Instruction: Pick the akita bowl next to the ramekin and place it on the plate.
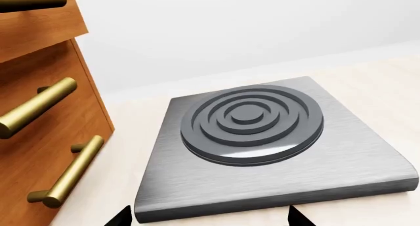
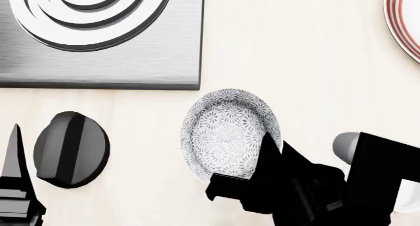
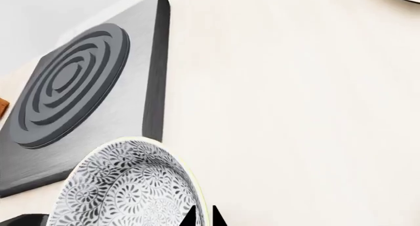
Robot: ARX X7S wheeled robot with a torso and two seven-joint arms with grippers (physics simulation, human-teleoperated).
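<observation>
The counter (image 2: 295, 53) carries everything here, pale and bare between the items. Largest on it is the brushed-metal hob (image 2: 98, 39) with 1 ringed burner, at the far left; the left wrist view also shows a wooden drawer unit (image 1: 39, 113) with brass handles beside it. The plate (image 2: 404, 24) with red rings shows only as an arc at the far right edge, well apart from the rest. Near the middle sits the akita bowl (image 2: 226, 132), tilted in the head view, with the right pincer (image 2: 269, 152) at its near-right rim; in the right wrist view 2 dark fingertips (image 3: 215, 217) straddle the rim, 1 inside and 1 outside, narrow, and seemingly clamped on the wall. A white curved edge at the near right, mostly hidden by the arm, is probably the ramekin (image 2: 410, 196). A round black knob (image 2: 71, 149) lies near left. The left pincer (image 1: 206, 221) shows 2 tips set wide with nothing between them. The step appears to be the lift and carry: a thin rim pinch may let the bowl swing, so raise it straight up, keep the wrist level, travel far and right slowly, and lower over the plate's centre before releasing.
</observation>
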